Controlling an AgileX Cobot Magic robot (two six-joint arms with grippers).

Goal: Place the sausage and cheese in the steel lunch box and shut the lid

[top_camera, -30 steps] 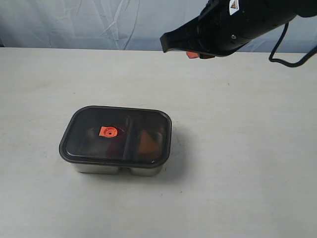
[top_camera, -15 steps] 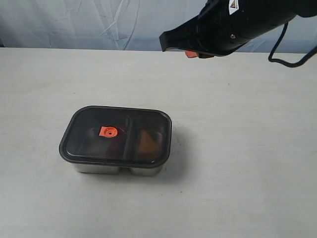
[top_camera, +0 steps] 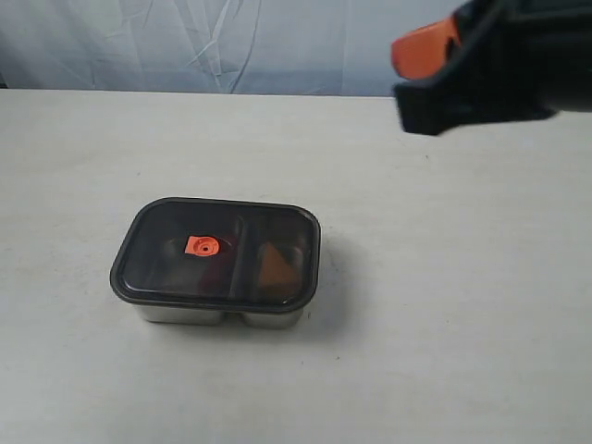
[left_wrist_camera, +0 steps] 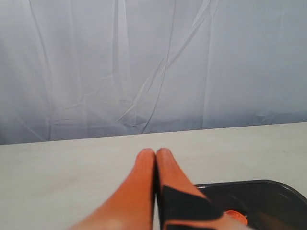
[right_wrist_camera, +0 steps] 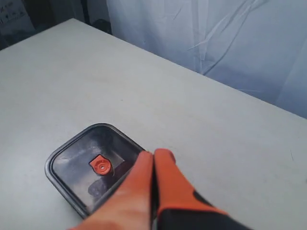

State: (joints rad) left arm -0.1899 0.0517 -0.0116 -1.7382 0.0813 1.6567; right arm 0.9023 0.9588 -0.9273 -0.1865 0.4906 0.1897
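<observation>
The steel lunch box (top_camera: 185, 313) sits on the table with the dark lid (top_camera: 166, 268) lying flat on top, its orange valve (top_camera: 201, 246) facing up. The cheese (top_camera: 273, 266) shows dimly through the lid in the right compartment. The sausage is hidden under the dark lid. My right gripper (top_camera: 421, 48) hangs high above the table to the box's back right, shut and empty (right_wrist_camera: 154, 154), with the lid (right_wrist_camera: 72, 163) below its tips. My left gripper (left_wrist_camera: 156, 153) is shut and empty, high above the table.
The pale table (top_camera: 444, 277) stretches all around the box. A wrinkled light-blue curtain (top_camera: 231, 46) closes off the far edge. The right arm's black body (top_camera: 499, 83) fills the upper right of the exterior view.
The right arm has swung up and to the right, now larger in the exterior view. The box and lid have not moved.
</observation>
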